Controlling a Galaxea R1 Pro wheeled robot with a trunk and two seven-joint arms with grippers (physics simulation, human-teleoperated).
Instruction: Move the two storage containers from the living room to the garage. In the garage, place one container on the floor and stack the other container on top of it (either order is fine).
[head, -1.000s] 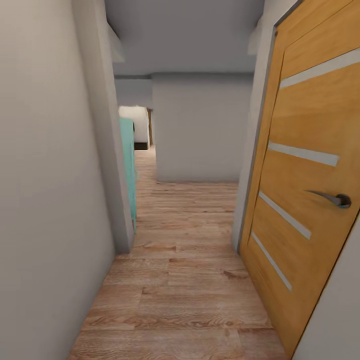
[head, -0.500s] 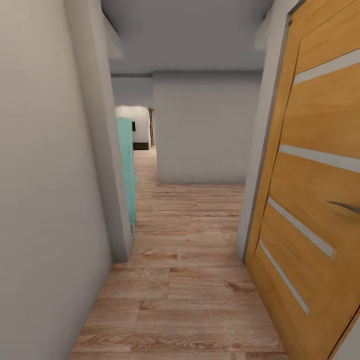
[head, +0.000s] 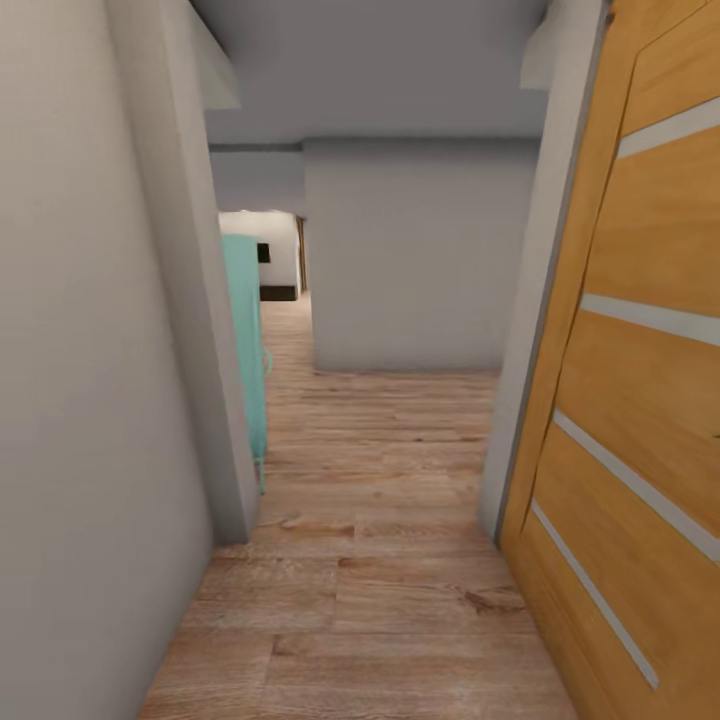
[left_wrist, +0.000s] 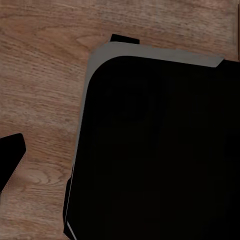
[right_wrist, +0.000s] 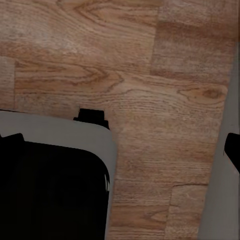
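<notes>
A narrow hallway runs ahead: light wood-plank floor (head: 370, 560), grey walls, an orange wooden door (head: 640, 400) close on the right, a teal panel (head: 245, 340) past the left wall corner. Both wrist cameras look down at planks and a dark, grey-edged robot body (left_wrist: 155, 150). I cannot tell either tool's state, nor where the containers are

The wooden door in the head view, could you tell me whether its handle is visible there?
No, the wooden door at the right of the hallway shows only its orange panels and pale stripes; no handle appears on the part in view.
</notes>
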